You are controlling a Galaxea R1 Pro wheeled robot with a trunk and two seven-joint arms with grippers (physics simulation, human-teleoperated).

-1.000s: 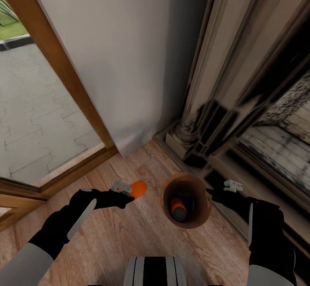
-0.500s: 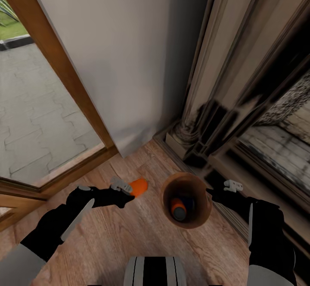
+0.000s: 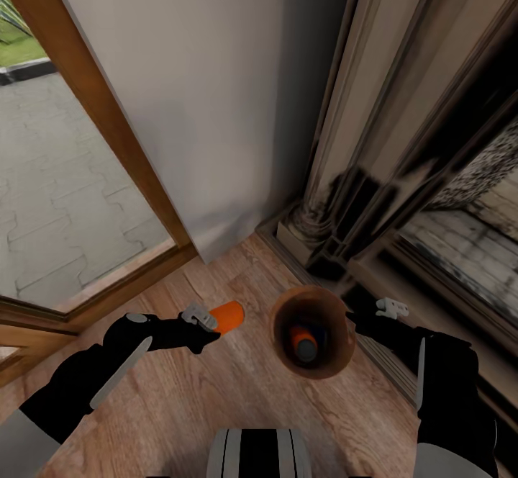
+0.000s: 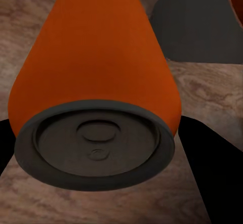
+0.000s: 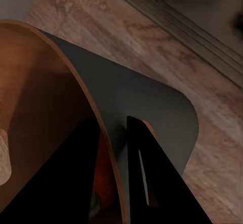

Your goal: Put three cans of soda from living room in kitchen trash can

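Gripping orange can [image 3: 227, 316]: left gripper [image 3: 203, 319]; right gripper [image 3: 360, 317] pinching bin rim [image 3: 277, 314]

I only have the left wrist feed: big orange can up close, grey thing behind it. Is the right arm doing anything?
Observer: Yes. The right gripper is clamped on the trash can rim, one finger inside, one outside.
Operator: Anything in the bin?
Observer: One orange can inside, seen from the head camera.
Operator: Where's my can relative to it?
Observer: The held orange can, in the left gripper, sits left of the bin rim, not over the opening.
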